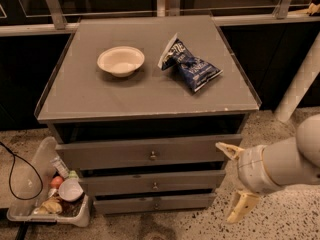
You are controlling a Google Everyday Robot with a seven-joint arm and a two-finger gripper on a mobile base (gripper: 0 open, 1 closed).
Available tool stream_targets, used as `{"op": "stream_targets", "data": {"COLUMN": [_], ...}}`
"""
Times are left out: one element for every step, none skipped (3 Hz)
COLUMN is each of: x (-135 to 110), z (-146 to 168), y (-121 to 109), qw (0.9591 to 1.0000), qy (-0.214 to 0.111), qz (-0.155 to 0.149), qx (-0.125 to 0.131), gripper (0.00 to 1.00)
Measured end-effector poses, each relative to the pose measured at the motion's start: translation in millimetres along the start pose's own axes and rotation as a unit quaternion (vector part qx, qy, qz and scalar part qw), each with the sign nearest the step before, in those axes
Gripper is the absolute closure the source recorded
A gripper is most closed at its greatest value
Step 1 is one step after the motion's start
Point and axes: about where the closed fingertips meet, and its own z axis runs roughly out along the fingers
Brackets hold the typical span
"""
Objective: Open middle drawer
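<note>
The middle drawer (125,183) is the grey front between a taller drawer (110,155) above and a slimmer one (125,203) below. Its small round metal knob (155,185) sits at its centre. The front stands in, with none of the inside showing. My gripper (234,179) is open, its two cream fingers spread wide one above the other. It hangs just right of the cabinet's right edge, level with the middle drawer and well to the right of the knob. It touches nothing.
On the cabinet top (80,94) sit a white bowl (121,60) and a blue chip bag (191,67). A clear bin of clutter (50,194) and a black cable (20,169) lie on the floor at the left. A white pole (300,84) stands at the right.
</note>
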Motion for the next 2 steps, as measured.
{"op": "stream_targets", "data": {"x": [21, 43], "z": [33, 59], "y": [-11, -28], "qw": [0.9994, 0.9986], "qy": [0.005, 0.008], "qz": [-0.002, 0.009], "qx": [0.035, 0.052], "gripper": [0.00, 0.00]}}
